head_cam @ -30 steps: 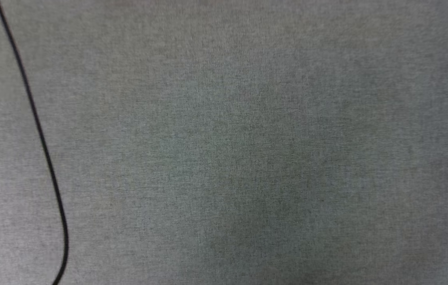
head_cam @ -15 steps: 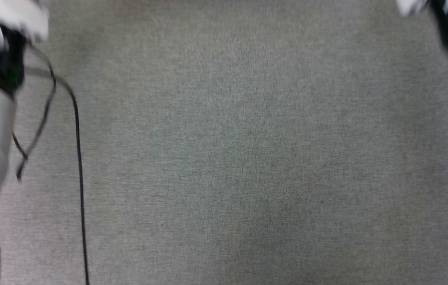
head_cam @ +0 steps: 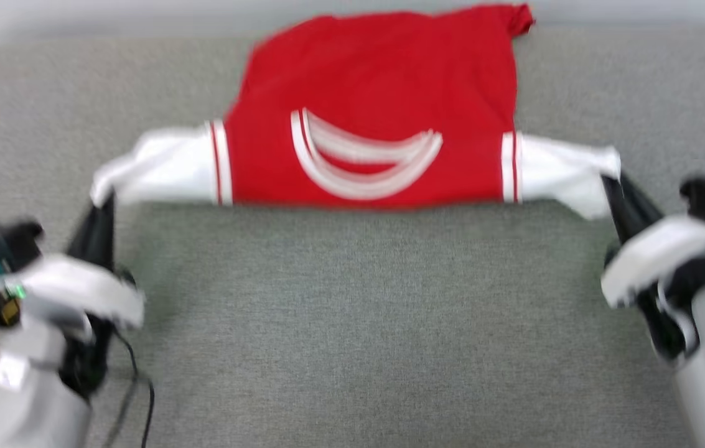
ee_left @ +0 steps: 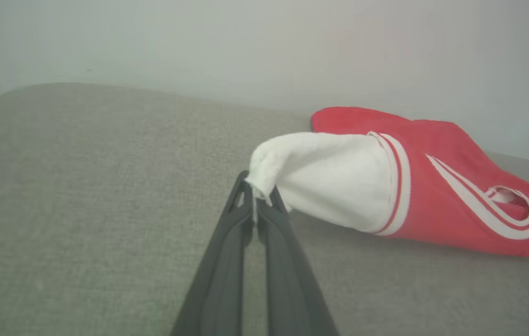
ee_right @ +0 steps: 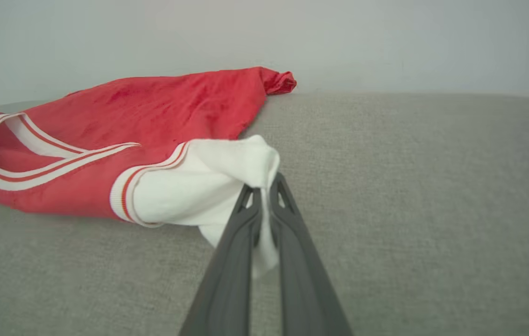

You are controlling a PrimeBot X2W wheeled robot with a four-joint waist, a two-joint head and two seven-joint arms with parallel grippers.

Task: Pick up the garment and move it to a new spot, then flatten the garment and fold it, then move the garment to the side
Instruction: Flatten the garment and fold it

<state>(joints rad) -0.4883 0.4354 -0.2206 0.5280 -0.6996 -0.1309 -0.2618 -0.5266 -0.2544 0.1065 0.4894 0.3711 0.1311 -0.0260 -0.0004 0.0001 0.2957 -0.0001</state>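
Left gripper [head_cam: 103,202], lower left of the head view: dark fingers pressed together, clamped on the tip of the left sleeve end [head_cam: 159,165], white; the left wrist view shows the same pinch [ee_left: 257,191], with the cloth bunched at the fingertips and raised a little off the grey fabric surface [head_cam: 352,323]. A thin black cable [head_cam: 134,373] hangs beside that arm. Garment [head_cam: 371,81], centre: a red jersey spread across the far part of the surface, near the pale wall [ee_left: 245,46], stretched sideways between the two grippers. Neckline trim [head_cam: 358,186], white with red striping, faces the robot; red-and-white bands mark where each sleeve turns white. One far corner is bunched at the wall side. No lettering is readable; the head view is blurred. Right sleeve end [head_cam: 557,165], white, pulled out toward the right. Right gripper [head_cam: 607,183], lower right: fingers closed tight on that sleeve's tip, seen again in the right wrist view [ee_right: 264,186], a fold of white cloth hanging between them.
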